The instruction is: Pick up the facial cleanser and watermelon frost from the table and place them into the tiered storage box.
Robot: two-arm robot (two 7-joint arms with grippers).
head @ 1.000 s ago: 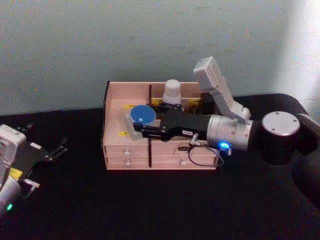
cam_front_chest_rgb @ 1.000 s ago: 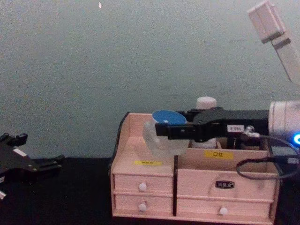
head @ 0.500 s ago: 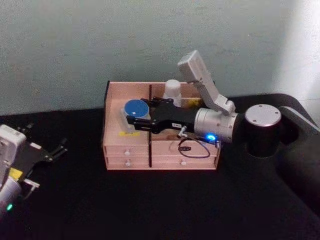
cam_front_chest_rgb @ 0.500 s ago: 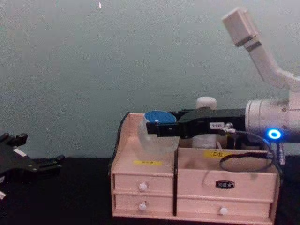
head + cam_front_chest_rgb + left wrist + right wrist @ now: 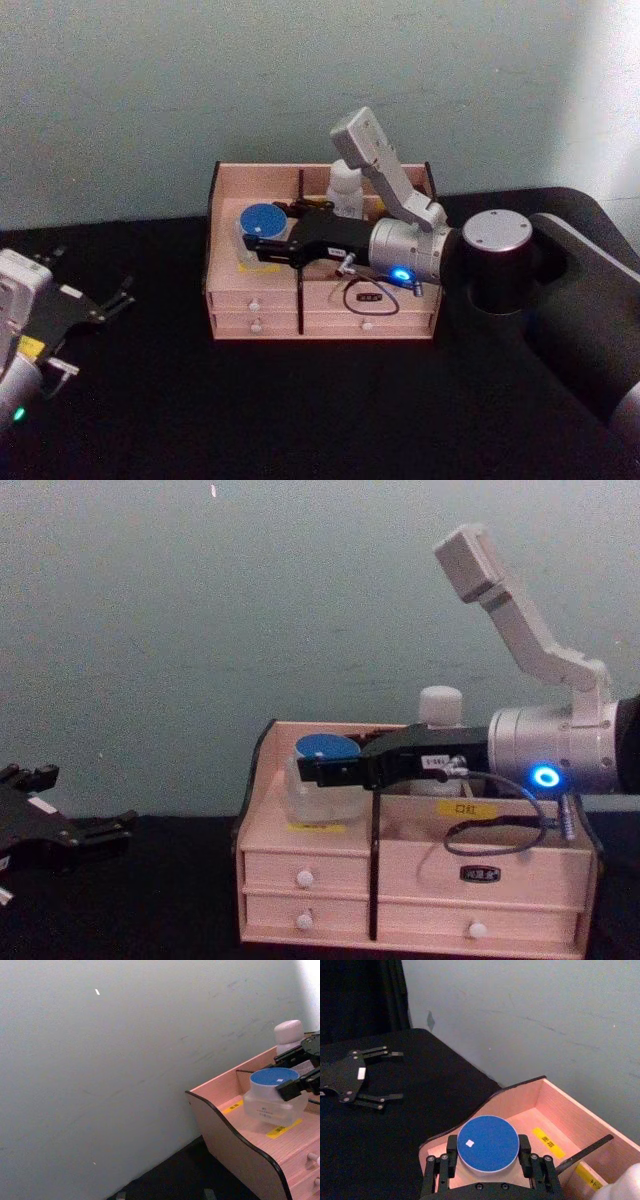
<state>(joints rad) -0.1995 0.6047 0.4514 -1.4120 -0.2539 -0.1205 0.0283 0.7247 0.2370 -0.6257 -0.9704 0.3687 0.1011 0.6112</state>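
**Blue-lidded jar reaching the storage box's left compartment**

The right gripper (image 5: 262, 240) is reaching across the tiered storage box (image 5: 255, 300), its jaws closed on either side of a clear jar with a blue lid (image 5: 258, 222). In the chest view the jar's base is sitting on or just above the floor of the left upper compartment, beside a yellow label (image 5: 318, 827); contact cannot be confirmed. A white-capped bottle (image 5: 440, 705) is standing in a rear compartment right of the dark divider. The left gripper (image 5: 112, 298) is resting apart over the black table (image 5: 300, 410), fingers spread.
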